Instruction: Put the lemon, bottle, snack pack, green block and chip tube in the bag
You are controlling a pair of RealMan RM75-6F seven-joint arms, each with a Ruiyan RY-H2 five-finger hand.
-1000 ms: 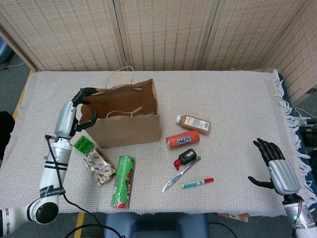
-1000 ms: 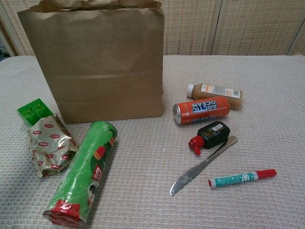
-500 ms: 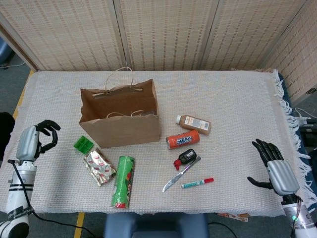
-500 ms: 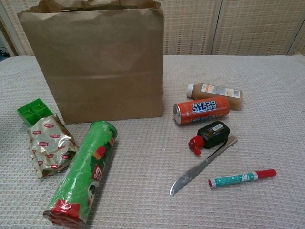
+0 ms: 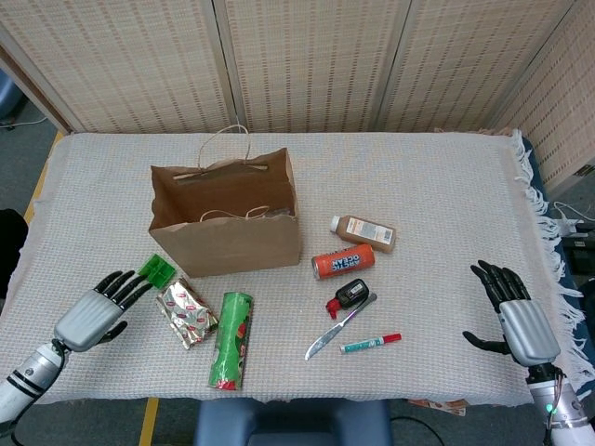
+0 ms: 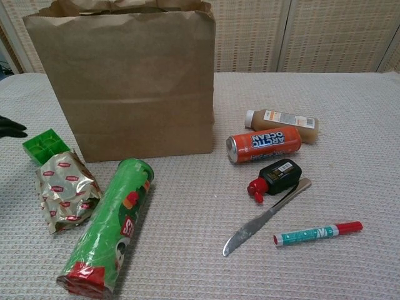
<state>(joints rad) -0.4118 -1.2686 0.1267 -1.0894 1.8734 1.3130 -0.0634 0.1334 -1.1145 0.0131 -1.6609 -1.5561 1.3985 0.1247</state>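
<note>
With our left hand [image 5: 91, 319] spread empty just beside the green block [image 5: 156, 270], we risk nudging it under the bag [image 5: 228, 218] instead of gripping.

Orange can [image 5: 343, 262], black bottle [image 5: 350, 295], knife [image 5: 338, 327], marker [image 5: 370, 343].

Table [image 5: 437, 186] w/ a white woven cloth, fringe hanging off its right edge [image 5: 544, 232]. Behind it, folding screen panels [image 5: 307, 60] of beige woven cane in pale frames, filling the back in both head & chest views. Grey floor [image 5: 23, 153] at left w/ a yellow tape line [image 5: 149, 418] near the table's front corner; lighting even, no hard shadows.
</note>
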